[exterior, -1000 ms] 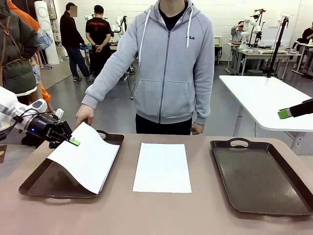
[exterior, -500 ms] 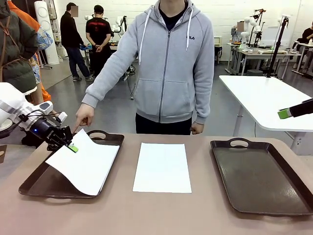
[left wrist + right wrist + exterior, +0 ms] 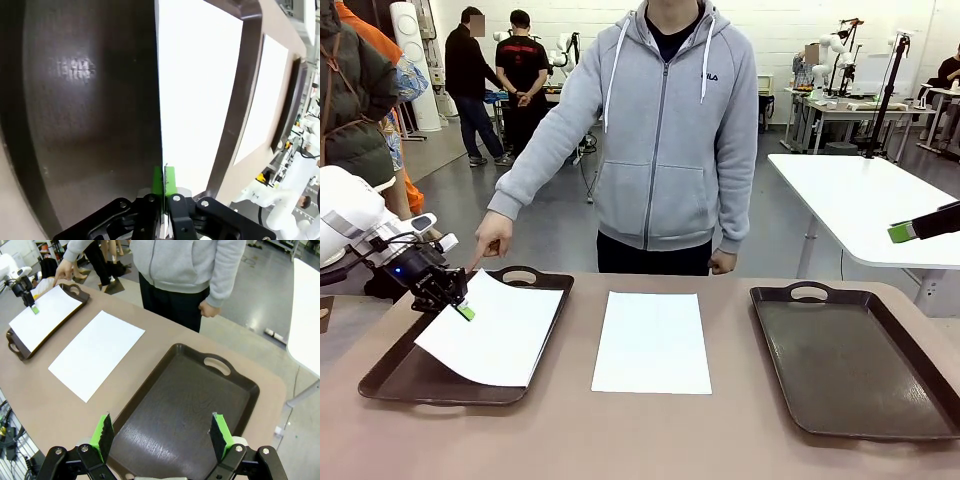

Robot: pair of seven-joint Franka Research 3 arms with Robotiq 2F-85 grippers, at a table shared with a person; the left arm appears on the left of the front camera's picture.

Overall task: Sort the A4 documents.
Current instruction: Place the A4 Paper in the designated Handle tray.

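My left gripper [image 3: 465, 311] is shut on the left edge of one A4 document [image 3: 492, 335], a white sheet held low over the left dark brown tray [image 3: 395, 378]. The sheet's right part rests on the tray. In the left wrist view the green pads [image 3: 170, 179] pinch the sheet [image 3: 200, 85] edge-on above the tray floor [image 3: 85, 125]. A second A4 document [image 3: 652, 341] lies flat on the table's middle, also seen as a white sheet [image 3: 97, 354]. My right gripper [image 3: 162, 432] hangs open, high above the right tray [image 3: 185, 405].
A person in a grey hoodie stands at the far side; one hand [image 3: 491, 236] points down at the left tray's far corner. The right tray [image 3: 860, 360] holds nothing. My right gripper's green pad [image 3: 901, 232] shows at the far right edge.
My left gripper has moved left and down with the sheet, which has sunk from a raised curl to nearly flat over the tray. The right arm has not moved.
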